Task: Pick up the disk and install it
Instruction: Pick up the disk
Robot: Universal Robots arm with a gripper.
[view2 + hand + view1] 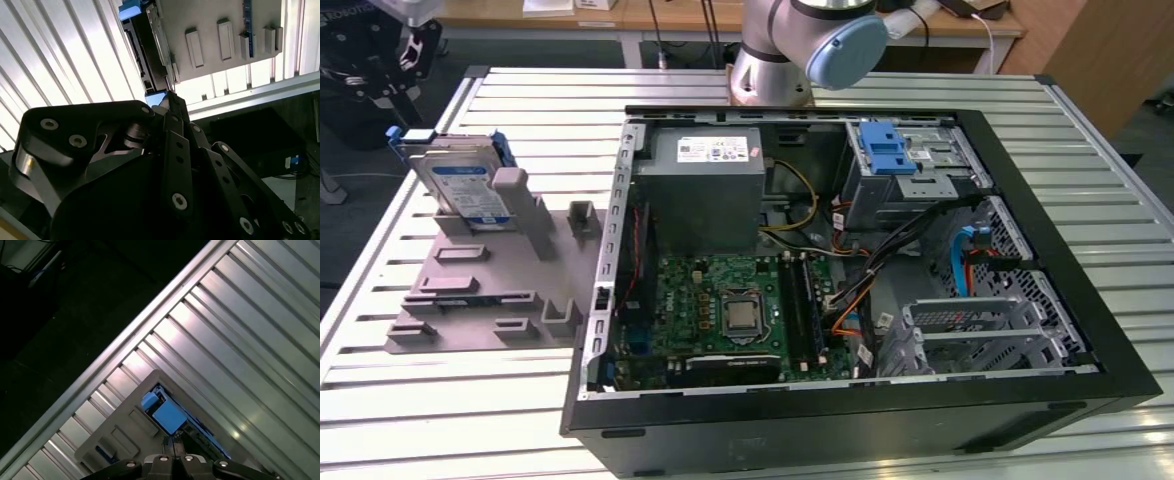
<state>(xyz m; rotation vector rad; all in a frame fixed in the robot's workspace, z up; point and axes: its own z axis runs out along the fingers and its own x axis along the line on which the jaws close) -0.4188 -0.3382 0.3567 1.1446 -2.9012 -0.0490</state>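
A flat silver metal disk with a white-and-blue label, framed by a blue plastic carrier, stands upright on edge in a slot of a grey plastic holder. The holder lies on a slatted aluminium table, just beside an open black computer case, on the exterior view's left. In the second wrist view the black gripper hangs directly over the disk's top edge, close to a blue corner of the carrier. Its jaws look drawn narrow, tips almost together, with nothing between them. Judged from this, the main risk is that a descent with the jaws this narrow would drive the fingertips onto the carrier instead of straddling it, tipping the disk in its slot or pushing the holder along the slats. A grip on a corner alone could also let the disk swing. The exterior view gives the case interior, with its green circuit board and metal drive cages. The first wrist view gives the carrier's blue end from above, set against the holder's outline.
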